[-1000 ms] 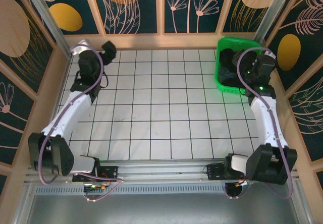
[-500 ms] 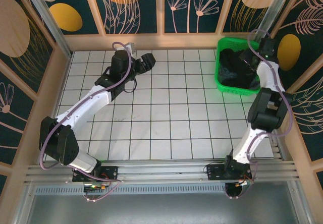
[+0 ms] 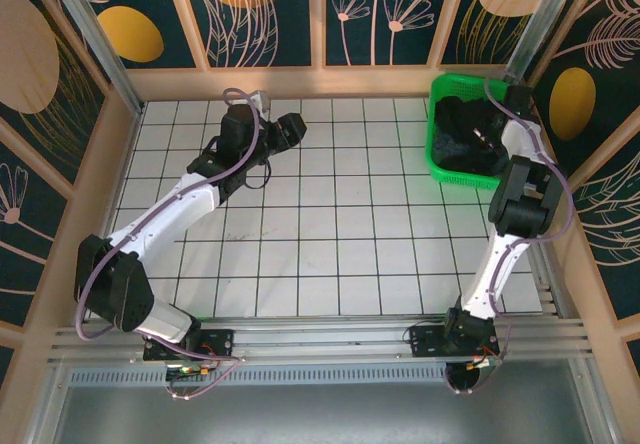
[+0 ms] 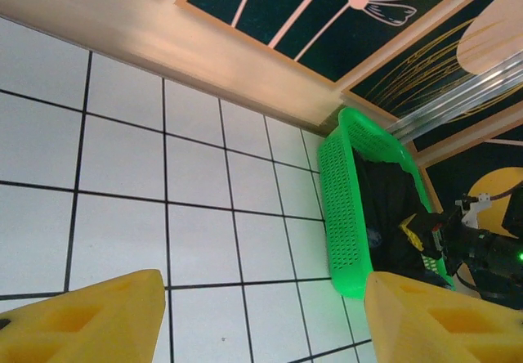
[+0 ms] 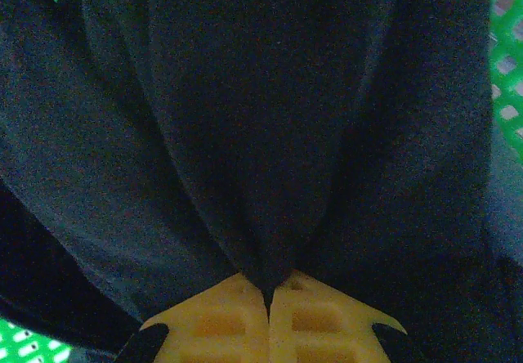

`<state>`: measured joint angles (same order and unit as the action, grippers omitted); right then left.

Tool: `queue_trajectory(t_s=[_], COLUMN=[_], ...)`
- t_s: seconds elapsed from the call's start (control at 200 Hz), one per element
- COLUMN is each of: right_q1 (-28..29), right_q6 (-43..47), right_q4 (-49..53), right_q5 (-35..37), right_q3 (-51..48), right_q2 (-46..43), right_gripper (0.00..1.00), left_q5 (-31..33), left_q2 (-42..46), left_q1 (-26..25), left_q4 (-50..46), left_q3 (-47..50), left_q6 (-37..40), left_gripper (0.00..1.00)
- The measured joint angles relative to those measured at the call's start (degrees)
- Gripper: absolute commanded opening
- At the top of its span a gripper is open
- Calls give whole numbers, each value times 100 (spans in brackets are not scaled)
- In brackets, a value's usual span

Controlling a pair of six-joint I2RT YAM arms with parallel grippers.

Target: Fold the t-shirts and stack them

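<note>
Overhead, the left arm reaches from its base across the white tiled surface (image 3: 330, 224) toward the back, and the left end effector (image 3: 290, 129) hangs above bare tiles, well apart from any cloth. In the left wrist view its 2 yellow fingers (image 4: 82, 322) stand wide apart with nothing between them, and past them the tiles run to a wooden rail (image 4: 163, 44) at the foot of the painted wall. Further right, in the far right corner of the surface, sits the green mesh basket (image 3: 433, 159), with its long side wall (image 4: 343, 208) turned toward the left arm. The t-shirts (image 3: 455, 124) lie inside it as a dark crumpled heap (image 4: 392, 208), none of them out on the tiles. Which shirt is which cannot be told in the heap. The right arm rises from its base, bends at the elbow beside the basket and dips its wrist over the rim, so that the right end effector (image 3: 482, 132) is down among the cloth. In the right wrist view the right end effector (image 5: 268, 291) has its 2 yellow fingers pressed together, clamped on a fold of dark blue-grey t-shirt cloth (image 5: 270, 134) that rises from the pinch in long creases. Bits of green mesh (image 5: 511, 52) show at the edges behind the cloth.
</note>
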<state>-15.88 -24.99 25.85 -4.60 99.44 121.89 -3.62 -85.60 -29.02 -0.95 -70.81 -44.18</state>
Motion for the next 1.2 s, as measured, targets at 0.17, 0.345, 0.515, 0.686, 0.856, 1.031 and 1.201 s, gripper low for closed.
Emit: queue_trajectory(t_s=[0.17,0.345,0.515,0.686,0.856,1.031,1.201], right_q1=[0,111,673,1698,3593,5375,6404], right_q6=[0,0,24,155,391,339,109], right_q4=[-511,-1043,-1635,-1801,-1788,-1810,-1716], right_q5=[44,44,15,28,372,664,-24], right_q3=[-901,-1467,-1513,-1056,-916,-988,-433], right_q2=[-1047,-2811,-4229,-4642,-4575,-3895,-2037], right_gripper=[0,0,0,0,0,0,36], left_q5=[111,299,527,1082,2033,3077,3847], left_q2=[48,50,50,76,345,944,1585], left_q1=[0,0,0,0,0,0,0], left_q4=[-92,-212,-372,-713,-1255,-1698,-2065], left_q3=[0,0,0,0,-2,-2,7], left_q6=[63,111,146,149,153,243,299], left_gripper=[63,63,63,63,67,69,70])
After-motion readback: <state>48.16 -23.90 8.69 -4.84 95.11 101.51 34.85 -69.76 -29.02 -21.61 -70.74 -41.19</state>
